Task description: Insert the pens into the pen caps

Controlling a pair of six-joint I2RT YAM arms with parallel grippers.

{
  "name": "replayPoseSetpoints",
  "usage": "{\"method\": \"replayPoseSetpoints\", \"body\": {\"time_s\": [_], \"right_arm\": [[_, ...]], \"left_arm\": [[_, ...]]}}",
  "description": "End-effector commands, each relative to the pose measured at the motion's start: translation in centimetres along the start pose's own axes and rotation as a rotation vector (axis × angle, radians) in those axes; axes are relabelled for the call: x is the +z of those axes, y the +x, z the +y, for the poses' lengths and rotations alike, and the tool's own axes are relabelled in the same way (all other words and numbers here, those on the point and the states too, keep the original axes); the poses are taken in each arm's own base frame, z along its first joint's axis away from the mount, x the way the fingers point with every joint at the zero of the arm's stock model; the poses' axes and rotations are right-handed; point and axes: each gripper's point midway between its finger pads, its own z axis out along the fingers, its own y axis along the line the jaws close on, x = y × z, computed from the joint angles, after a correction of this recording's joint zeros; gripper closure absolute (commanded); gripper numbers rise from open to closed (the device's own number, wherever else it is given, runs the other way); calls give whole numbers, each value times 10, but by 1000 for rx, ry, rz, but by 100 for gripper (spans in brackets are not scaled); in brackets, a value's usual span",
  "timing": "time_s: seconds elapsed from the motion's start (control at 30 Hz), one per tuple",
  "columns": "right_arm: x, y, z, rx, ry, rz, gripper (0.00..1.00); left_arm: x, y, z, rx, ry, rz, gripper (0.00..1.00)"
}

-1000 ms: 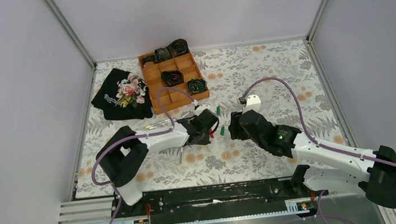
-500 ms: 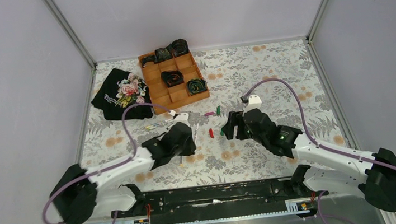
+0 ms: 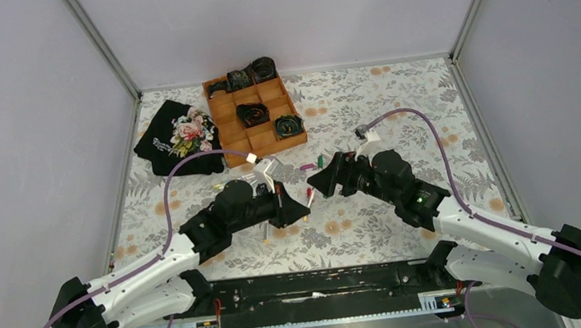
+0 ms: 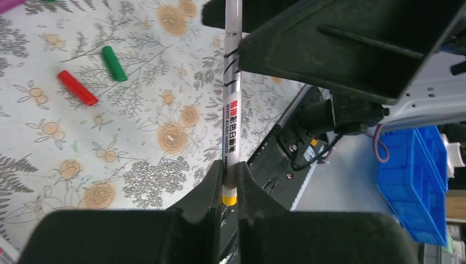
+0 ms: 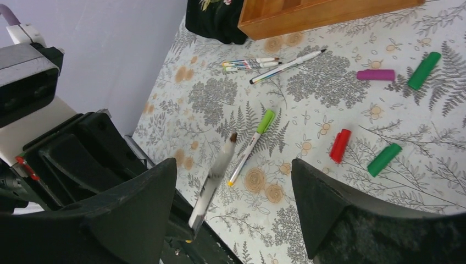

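Observation:
My left gripper (image 4: pixel 229 171) is shut on a white pen (image 4: pixel 233 104) near its yellow end band, held above the table. From the right wrist, that pen (image 5: pixel 215 177) hangs with its dark tip up, between my right gripper's (image 5: pixel 235 168) wide-open jaws, touching neither. In the top view the left gripper (image 3: pixel 299 207) and right gripper (image 3: pixel 320 184) face each other closely. A red cap (image 5: pixel 340 145) and a green cap (image 5: pixel 384 159) lie together; a magenta cap (image 5: pixel 376 75) and a dark green cap (image 5: pixel 423 70) lie farther off. A lime-capped pen (image 5: pixel 251 147) lies on the table.
Several more pens (image 5: pixel 258 62) lie near the wooden compartment tray (image 3: pixel 227 127), which holds black coiled items. A black floral cloth (image 3: pixel 178 138) lies left of the tray. The table's near edge and black rail (image 4: pixel 286 143) run well away from the held pen.
The left gripper has lifted the pen and swung to point right. The right gripper has opened wider and turned toward it.

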Motion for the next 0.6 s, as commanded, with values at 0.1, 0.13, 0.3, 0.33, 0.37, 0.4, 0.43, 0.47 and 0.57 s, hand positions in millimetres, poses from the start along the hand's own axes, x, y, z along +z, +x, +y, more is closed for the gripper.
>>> {"method": "replayPoseSetpoints", "body": {"time_s": [0.1,0.13,0.3,0.33,0.37,0.4,0.43,0.47,0.57], "right_arm": [[5,-9,33,10,-151,4,34],[6,-7,34,14,-156,14,40],[5,-3,45,64,-216,33,93],[4,-3,47,78,-228,37,99],[4,-2,49,89,-240,43,100],[4,-2,53,101,-260,46,100],[4,-2,56,112,-275,48,100],[3,-2,58,120,-291,48,100],[2,2,63,140,-323,65,100]], "left_arm": [[-5,-10,-28,20,138,-31,100],[-5,-11,-28,22,141,-34,100],[0,-9,-21,10,113,-33,98],[1,-10,-19,-1,100,-38,92],[3,-11,-15,-12,78,-46,85],[5,-12,-13,-21,66,-49,79],[6,-12,-13,-26,64,-47,72],[7,-12,-13,-31,67,-44,69],[11,-13,-15,-42,77,-44,62]]}}
